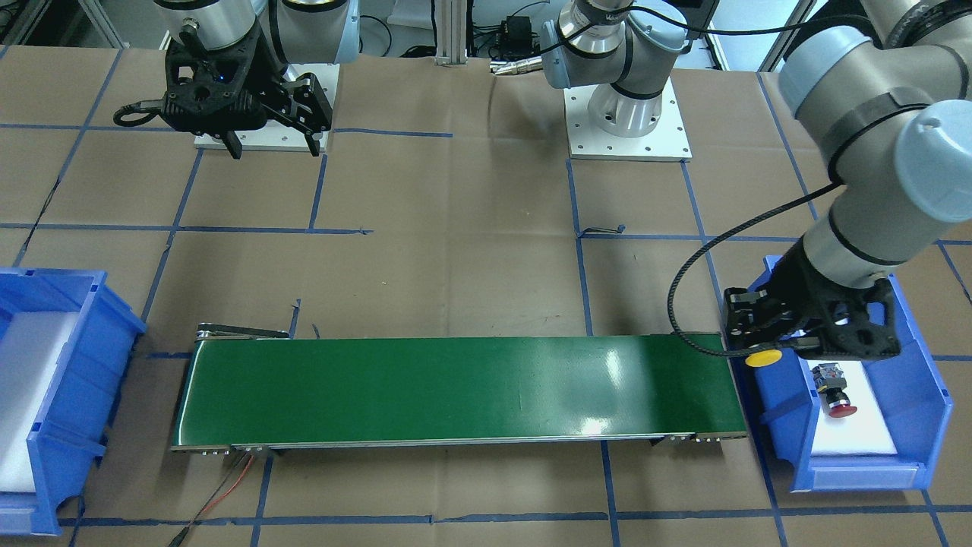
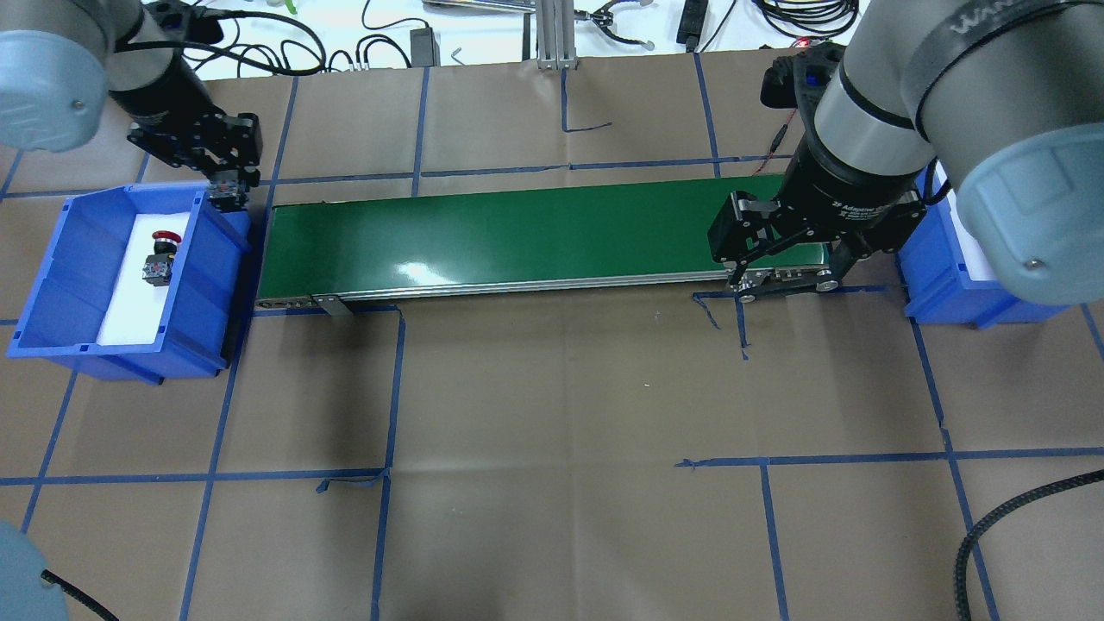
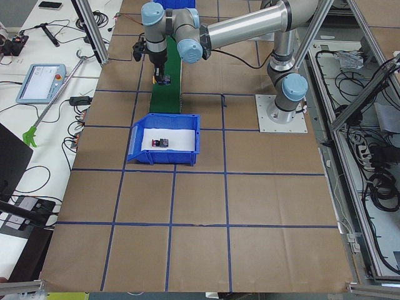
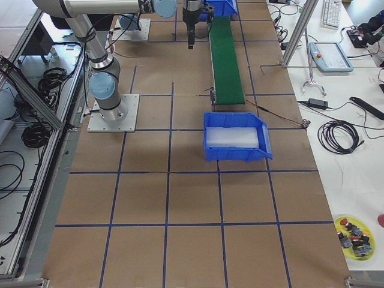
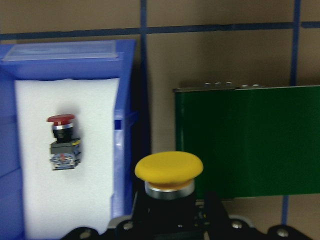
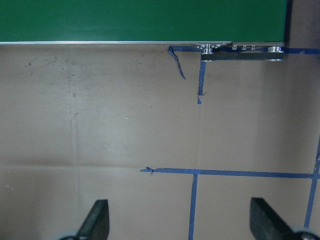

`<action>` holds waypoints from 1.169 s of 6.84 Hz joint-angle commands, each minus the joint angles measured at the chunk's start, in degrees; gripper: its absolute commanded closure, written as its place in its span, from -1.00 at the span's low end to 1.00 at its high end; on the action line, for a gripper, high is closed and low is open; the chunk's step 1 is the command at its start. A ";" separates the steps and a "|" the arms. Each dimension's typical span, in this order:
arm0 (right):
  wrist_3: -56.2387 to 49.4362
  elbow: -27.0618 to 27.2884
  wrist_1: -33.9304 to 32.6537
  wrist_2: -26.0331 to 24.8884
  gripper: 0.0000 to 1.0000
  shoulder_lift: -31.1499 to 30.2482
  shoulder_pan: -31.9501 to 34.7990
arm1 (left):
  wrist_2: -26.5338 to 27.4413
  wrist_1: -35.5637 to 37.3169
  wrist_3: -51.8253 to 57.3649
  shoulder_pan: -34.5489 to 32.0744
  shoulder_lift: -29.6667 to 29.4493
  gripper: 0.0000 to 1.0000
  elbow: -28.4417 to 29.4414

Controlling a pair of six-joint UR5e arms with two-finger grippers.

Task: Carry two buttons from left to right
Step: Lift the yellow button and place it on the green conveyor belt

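Left tool [image 1: 771, 346], clamped on the yellow button [image 5: 169, 167], seemingly by its barrel, hangs between bin wall [image 5: 127, 125] and belt [image 5: 250, 140]; I should clear the wall, then lower gently.

Blue bin wall [image 1: 774, 395] rises just beside the belt [image 1: 456, 387].

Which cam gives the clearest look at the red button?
Left wrist: red button close, lying on white foam. Front-facing and overhead show it small, exterior left tiny; the others miss it.
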 commanded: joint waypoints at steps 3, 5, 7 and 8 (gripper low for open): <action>0.16 0.21 -0.09 0.04 -1.00 0.09 0.00 | -0.34 3.42 -2.74 -3.15 -7.42 0.87 -0.98; 0.16 0.12 -0.09 0.04 -1.00 0.09 0.09 | -0.35 10.06 -3.61 -4.11 -10.32 0.87 -2.64; -0.02 0.21 -0.09 -0.14 -1.00 0.09 0.00 | -0.17 14.75 -3.53 -4.91 -11.04 0.79 -4.84; -0.02 0.21 -0.09 -0.05 -1.00 0.09 0.00 | -0.17 14.85 -3.62 -5.00 -10.86 -0.17 -5.11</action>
